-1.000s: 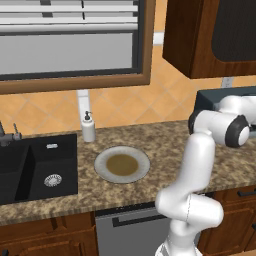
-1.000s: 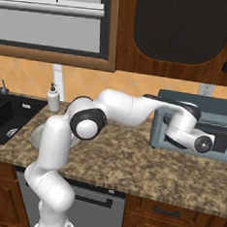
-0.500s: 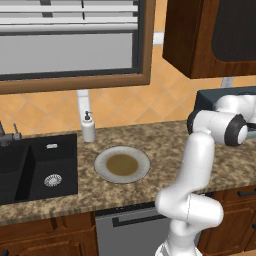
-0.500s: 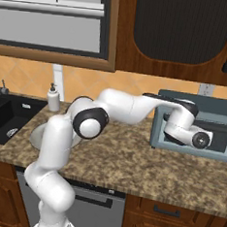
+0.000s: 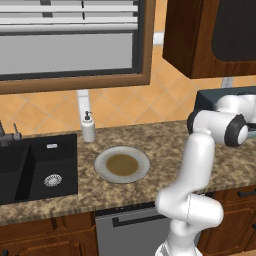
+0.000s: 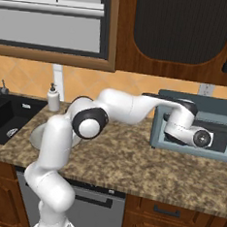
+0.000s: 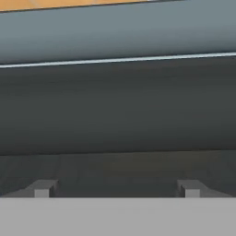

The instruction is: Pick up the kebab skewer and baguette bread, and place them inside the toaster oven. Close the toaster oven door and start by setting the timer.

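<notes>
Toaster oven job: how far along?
Does not look done: the plate holds no skewer or bread, but nothing shows that any were moved. In hand: the tool, fingers apart, is up against the toaster oven front. Left: door state unclear; timer apparently unset.

White arm (image 6: 59,145), rounded glossy segments, dark round joint caps (black discs); small grey fingertips (image 7: 44,188).

I am looking at a home kitchen: a speckled granite bench (image 5: 150,135), a black sink (image 5: 30,170) with soap dispenser (image 5: 88,127), dark wood cabinets (image 6: 181,33), orange tiled wall (image 5: 170,95), and the toaster oven (image 6: 218,110) right at my hand.
</notes>
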### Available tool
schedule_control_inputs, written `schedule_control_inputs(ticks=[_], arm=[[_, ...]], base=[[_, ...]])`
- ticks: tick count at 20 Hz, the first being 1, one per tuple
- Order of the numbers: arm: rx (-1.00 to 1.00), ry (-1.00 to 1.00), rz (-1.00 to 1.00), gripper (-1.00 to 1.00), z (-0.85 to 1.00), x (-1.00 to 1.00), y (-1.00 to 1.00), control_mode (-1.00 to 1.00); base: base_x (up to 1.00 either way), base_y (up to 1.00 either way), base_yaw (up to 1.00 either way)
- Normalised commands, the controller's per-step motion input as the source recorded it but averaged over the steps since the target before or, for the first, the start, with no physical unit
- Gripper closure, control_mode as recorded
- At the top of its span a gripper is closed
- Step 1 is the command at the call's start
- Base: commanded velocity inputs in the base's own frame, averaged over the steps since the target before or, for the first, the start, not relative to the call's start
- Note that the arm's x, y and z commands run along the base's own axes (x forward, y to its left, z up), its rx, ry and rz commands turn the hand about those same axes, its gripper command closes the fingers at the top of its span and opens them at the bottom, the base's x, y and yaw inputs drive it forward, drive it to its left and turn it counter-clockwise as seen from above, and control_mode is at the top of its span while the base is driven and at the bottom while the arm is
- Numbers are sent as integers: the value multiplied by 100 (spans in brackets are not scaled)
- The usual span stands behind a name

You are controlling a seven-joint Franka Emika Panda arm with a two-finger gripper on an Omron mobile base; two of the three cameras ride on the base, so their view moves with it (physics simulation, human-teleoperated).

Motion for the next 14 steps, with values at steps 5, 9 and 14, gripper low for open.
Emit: schedule_control_inputs(ticks=[5,9,14], arm=[[0,4,-1,-100,1,-38,7,-100],[0,2,-2,-100,11,-43,34,-100],[0,0,-1,-100,19,-50,53,-100]], base=[[0,0,0],[0,0,0],[0,0,0]])
